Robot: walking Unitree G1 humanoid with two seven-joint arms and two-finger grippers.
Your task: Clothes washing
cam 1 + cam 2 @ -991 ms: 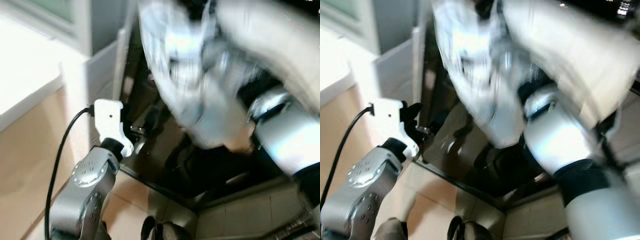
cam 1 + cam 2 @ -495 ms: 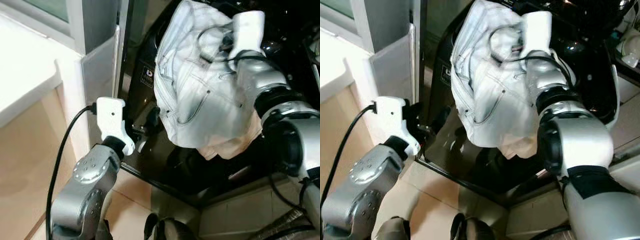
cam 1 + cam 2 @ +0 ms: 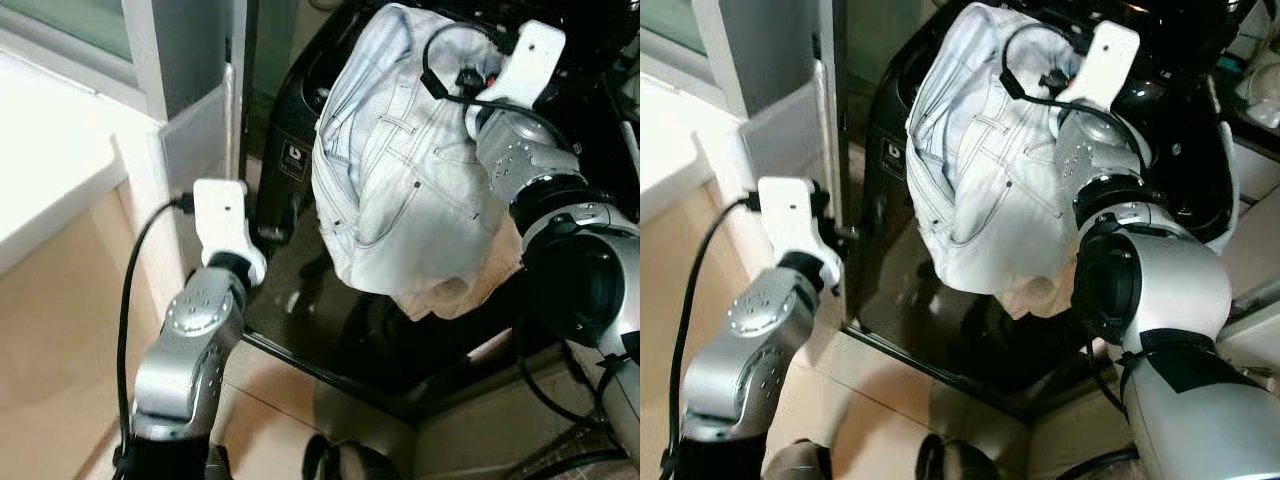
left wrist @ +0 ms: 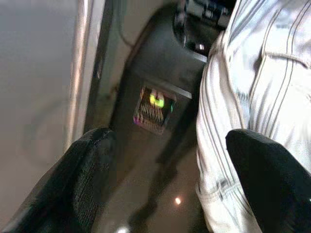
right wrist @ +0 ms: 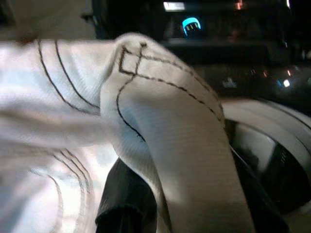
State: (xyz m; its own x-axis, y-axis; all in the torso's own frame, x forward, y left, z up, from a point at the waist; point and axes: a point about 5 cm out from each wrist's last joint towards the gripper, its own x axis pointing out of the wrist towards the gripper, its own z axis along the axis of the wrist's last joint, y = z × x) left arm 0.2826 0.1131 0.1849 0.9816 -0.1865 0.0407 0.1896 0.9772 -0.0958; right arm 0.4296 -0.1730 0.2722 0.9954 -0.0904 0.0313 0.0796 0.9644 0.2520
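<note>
Right claw (image 5: 160, 204) grips pale jeans (image 3: 400, 190), held high over black washing machine (image 3: 1180, 130). Left claw (image 4: 165, 189) open, empty, near jeans. Lift legs clear, then drop inside drum.

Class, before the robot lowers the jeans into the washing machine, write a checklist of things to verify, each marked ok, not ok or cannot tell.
1. Right end effector grips the jeans: ok, cloth is folded between its fingers.
2. Jeans lifted off the floor: ok, they hang bunched from the raised arm.
3. Washing machine open to receive them: cannot tell, the jeans hide the opening.
4. Left end effector free: ok, fingers apart, holding nothing, beside the jeans.
5. Peach cloth under the jeans secured: cannot tell, its hold is hidden.
</note>
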